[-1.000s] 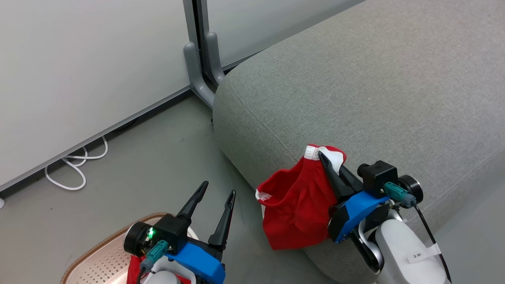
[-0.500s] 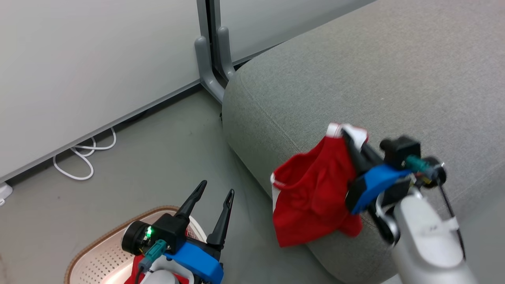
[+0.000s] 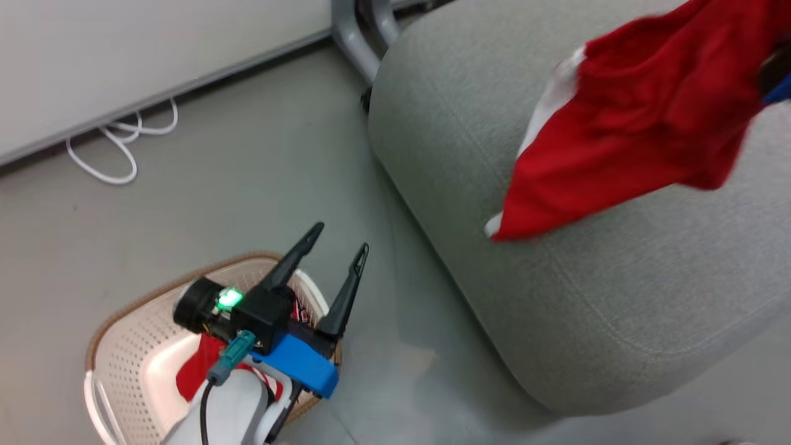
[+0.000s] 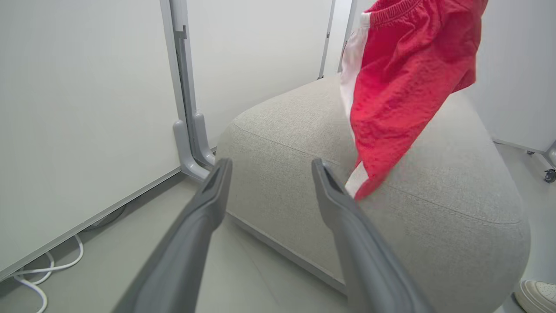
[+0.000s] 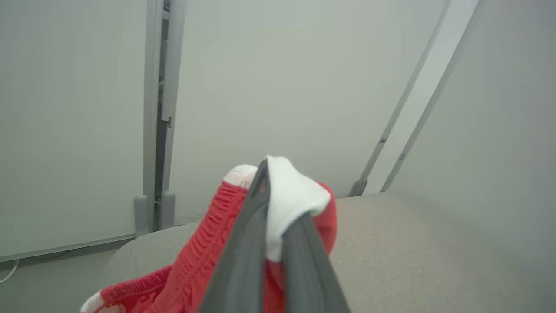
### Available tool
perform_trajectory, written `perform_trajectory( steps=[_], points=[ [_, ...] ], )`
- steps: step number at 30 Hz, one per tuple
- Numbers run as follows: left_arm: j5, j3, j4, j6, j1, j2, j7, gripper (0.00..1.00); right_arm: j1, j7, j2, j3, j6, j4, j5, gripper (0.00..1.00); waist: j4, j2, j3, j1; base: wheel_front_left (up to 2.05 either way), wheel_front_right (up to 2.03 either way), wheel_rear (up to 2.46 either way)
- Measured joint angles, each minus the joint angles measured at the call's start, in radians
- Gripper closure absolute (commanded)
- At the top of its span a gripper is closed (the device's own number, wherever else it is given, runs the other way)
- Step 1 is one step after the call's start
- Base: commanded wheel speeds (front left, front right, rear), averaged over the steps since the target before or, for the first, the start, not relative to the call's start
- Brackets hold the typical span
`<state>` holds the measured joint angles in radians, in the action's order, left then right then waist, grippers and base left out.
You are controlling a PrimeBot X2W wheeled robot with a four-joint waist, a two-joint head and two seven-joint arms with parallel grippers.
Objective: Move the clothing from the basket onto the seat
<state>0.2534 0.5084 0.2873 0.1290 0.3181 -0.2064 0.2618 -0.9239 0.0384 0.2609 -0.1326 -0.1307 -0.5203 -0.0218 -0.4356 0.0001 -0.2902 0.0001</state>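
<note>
The red piece with white trim [image 3: 636,123] hangs over the grey seat [image 3: 556,296], its lower corner touching the cushion. My right gripper [image 5: 273,204] is shut on its white waistband; the fingers [image 5: 243,261] pinch the cloth. The same red piece [image 4: 391,87] dangles above the seat [image 4: 282,130] in the left wrist view. My left gripper [image 3: 340,238] stands open with nothing in it above the cream basket [image 3: 123,296], on the floor left of the seat. A second red garment [image 3: 191,371] lies in the basket, largely hidden by my left arm.
A white cable [image 3: 117,154] loops on the floor by the white wall panels. A grey panel foot [image 3: 358,31] stands at the seat's rounded corner. A white shoe [image 4: 538,295] and a castor [image 4: 551,174] show beyond the seat's far side.
My right gripper has carried the red piece up and further over the seat, toward the view's upper right. The head camera has shifted too. My left gripper stays open above the basket.
</note>
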Motion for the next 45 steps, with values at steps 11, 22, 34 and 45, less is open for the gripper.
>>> perform_trajectory(
  steps=[11,22,34,45],
  points=[
    [-0.022,0.004,-0.068,0.000,0.124,-0.080,0.000,0.00,-0.119,-0.024,0.120,-0.252,0.000,0.021,-0.013,1.00,0.063,0.0000,-0.222,0.0001,0.00,0.00,0.00],
    [-0.041,0.030,-0.092,0.000,0.199,-0.110,0.000,0.00,-0.079,-0.123,0.063,-0.343,0.000,-0.195,0.010,1.00,0.104,-0.0001,-0.374,0.0002,0.00,0.00,0.00],
    [-0.028,0.040,-0.078,0.000,0.197,-0.099,0.000,0.00,-0.076,-0.209,0.055,-0.374,0.000,-0.382,0.056,1.00,0.138,-0.0001,-0.364,0.0001,0.00,0.00,0.00],
    [-0.024,0.033,-0.036,0.000,0.191,-0.028,0.000,0.00,-0.054,-0.251,0.085,-0.343,0.000,-0.397,0.110,0.00,0.171,-0.0001,-0.278,0.0000,0.00,0.00,0.00]
  ],
)
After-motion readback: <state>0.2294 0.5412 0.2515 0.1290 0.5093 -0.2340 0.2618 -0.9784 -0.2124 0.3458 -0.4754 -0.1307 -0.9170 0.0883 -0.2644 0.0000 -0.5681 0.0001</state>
